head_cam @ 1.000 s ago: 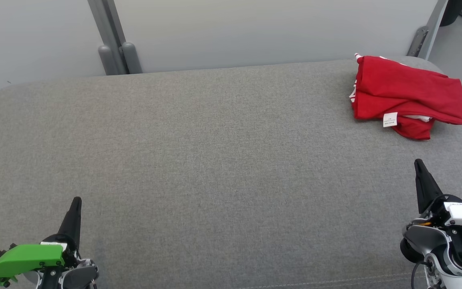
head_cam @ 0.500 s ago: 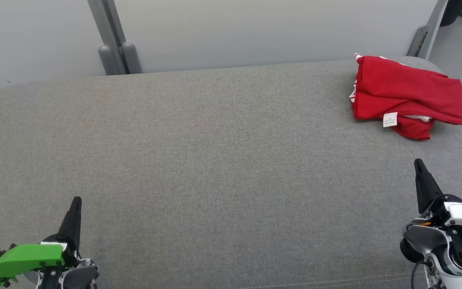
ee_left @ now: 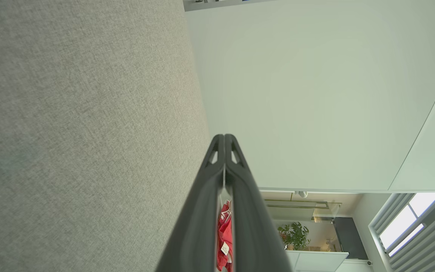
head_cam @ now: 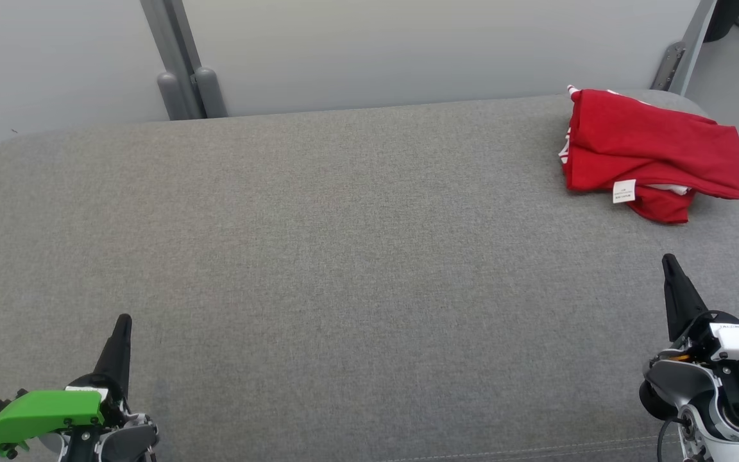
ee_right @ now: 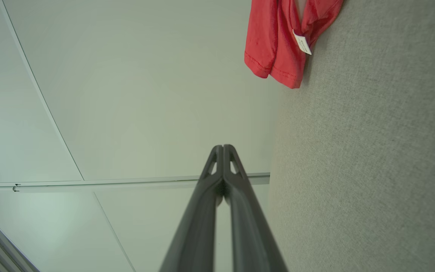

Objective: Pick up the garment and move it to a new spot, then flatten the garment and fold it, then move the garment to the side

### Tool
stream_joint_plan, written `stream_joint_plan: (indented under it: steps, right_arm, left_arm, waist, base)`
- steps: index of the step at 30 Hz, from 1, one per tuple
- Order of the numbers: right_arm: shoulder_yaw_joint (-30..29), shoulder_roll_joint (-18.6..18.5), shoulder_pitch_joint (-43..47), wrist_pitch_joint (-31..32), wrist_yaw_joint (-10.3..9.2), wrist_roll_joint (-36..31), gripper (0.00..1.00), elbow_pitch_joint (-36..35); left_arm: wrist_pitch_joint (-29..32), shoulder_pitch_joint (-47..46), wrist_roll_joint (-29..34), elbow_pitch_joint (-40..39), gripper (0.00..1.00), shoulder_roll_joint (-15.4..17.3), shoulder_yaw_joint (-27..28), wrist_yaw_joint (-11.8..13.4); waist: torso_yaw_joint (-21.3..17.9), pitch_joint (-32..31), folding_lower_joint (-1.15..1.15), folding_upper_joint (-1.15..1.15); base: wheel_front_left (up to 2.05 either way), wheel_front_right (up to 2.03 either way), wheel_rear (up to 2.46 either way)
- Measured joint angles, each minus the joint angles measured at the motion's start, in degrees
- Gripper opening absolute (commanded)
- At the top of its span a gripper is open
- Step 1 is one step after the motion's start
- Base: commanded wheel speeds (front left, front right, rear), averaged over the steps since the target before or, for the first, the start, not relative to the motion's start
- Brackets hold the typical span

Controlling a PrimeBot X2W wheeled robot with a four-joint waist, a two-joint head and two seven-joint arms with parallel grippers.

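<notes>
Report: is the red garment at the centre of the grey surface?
No, the red garment lies at the far right corner of the grey surface.

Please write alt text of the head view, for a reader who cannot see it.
A red garment lies folded in a slightly uneven bundle, white label showing, at the far right corner of a grey padded surface. The left claw and right claw, both shut and empty, point up from the lower corners.

Soft, even light covers the grey woven fabric surface (head_cam: 344,269), bright and free of glare. The folded red cloth garment (head_cam: 652,147) throws only a thin, faint shadow along its near edge. The head view is sharp (both wrist views look paler). The slatted window (ee_left: 414,226) glows overexposed, and the pale wall panel seam (ee_right: 40,94) bows slightly.
</notes>
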Motion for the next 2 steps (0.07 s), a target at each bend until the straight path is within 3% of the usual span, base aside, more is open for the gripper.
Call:
stream_joint_plan:
  steps: [2]
  right_arm:
    - [-0.01,0.0,0.0,0.0,0.0,0.0,0.0,0.0]
  left_arm:
    - [0.0,0.0,0.0,0.0,0.0,-0.02,0.0,0.0]
  waist:
    - [0.0,0.0,0.0,0.0]
  base:
    - [0.0,0.0,0.0]
